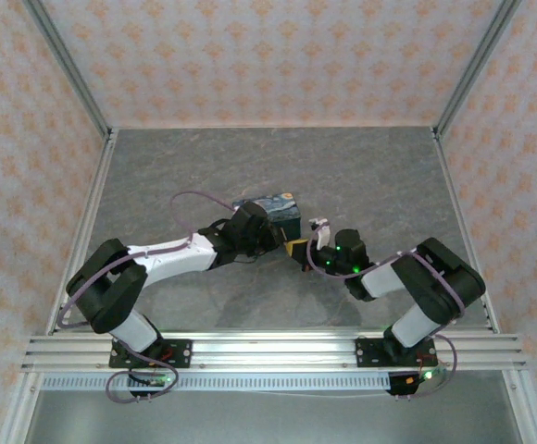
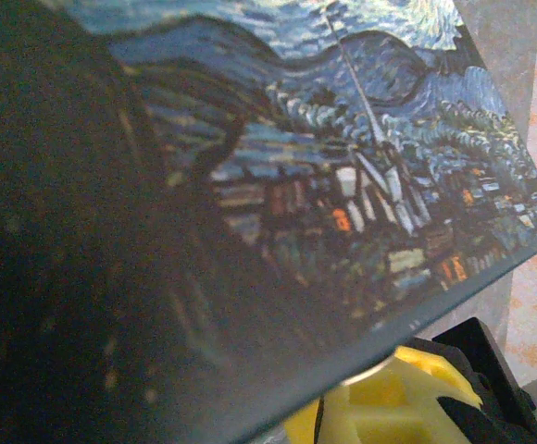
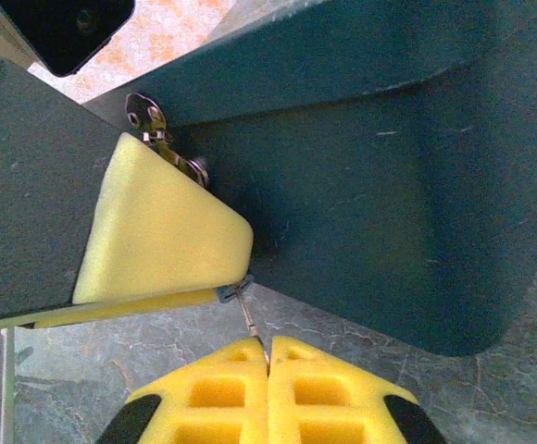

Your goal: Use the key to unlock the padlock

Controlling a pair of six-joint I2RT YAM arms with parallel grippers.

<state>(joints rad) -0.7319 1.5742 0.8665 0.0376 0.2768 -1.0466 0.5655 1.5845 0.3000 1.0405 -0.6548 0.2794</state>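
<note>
— What does the top camera give you?
— You'll find the left gripper (image 1: pixel 278 239) and the right gripper (image 1: pixel 307 261) tip to tip, just in front of the painted box (image 1: pixel 273 205). The padlock is too small to pick out there.

— And the left wrist?
— The box's painted face lies close across the lens. One yellow finger (image 2: pixel 384 412) of the left gripper pokes out under its edge. You can't read the opening from here.

— Right wrist, then.
— That's your view. A bluish bit at the tip of the left fingers (image 3: pixel 157 231) is the padlock (image 3: pixel 224 293), I judge. It sits hard by the box's dark side, below a metal hasp (image 3: pixel 148 118). The left fingers are drawn narrow, pinching it. Your right fingers are pressed together on the key (image 3: pixel 250 319), whose thin shaft reaches up to the padlock.

— How will it handle?
— Light, rigid, slick metal, I'd say, and apt to swivel. Grip its flat sides and leave the keyhole free.
</note>
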